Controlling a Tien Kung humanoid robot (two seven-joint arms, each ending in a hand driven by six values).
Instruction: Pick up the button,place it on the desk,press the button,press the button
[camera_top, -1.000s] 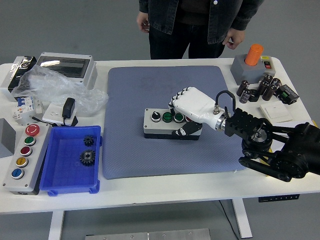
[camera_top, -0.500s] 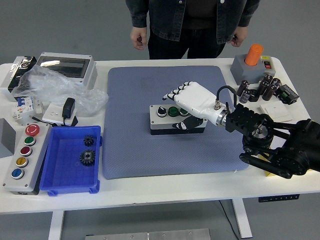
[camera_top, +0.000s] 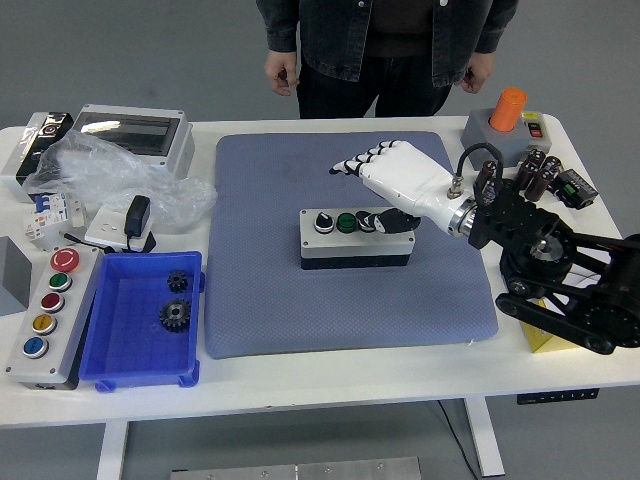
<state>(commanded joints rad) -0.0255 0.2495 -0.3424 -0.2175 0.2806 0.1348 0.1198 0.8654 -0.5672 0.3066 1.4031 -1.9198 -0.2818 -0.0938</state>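
The grey button box (camera_top: 355, 238) lies flat on the blue-grey mat (camera_top: 260, 300), near its middle. Its top carries a black selector knob, a green button and further buttons towards its right end. My right hand (camera_top: 400, 180), white with black-tipped fingers, is lifted above the box's right end. Its fingers (camera_top: 352, 164) are spread and hold nothing. The black thumb (camera_top: 396, 220) hangs over the rightmost buttons; I cannot tell whether it touches them. My black right arm (camera_top: 560, 270) comes in from the right.
A blue bin (camera_top: 140, 350) with two gears and a grey five-button panel (camera_top: 45, 315) stand front left. A plastic bag (camera_top: 120, 175) and grey enclosure (camera_top: 135, 135) are back left. An orange-topped box (camera_top: 503, 125) and capacitors (camera_top: 520, 175) are back right. A person (camera_top: 375, 50) stands behind the table, hands down.
My right hand has let go of the button box, opened, and risen up and to the right. The box shifted slightly right and farther back, then stayed still.
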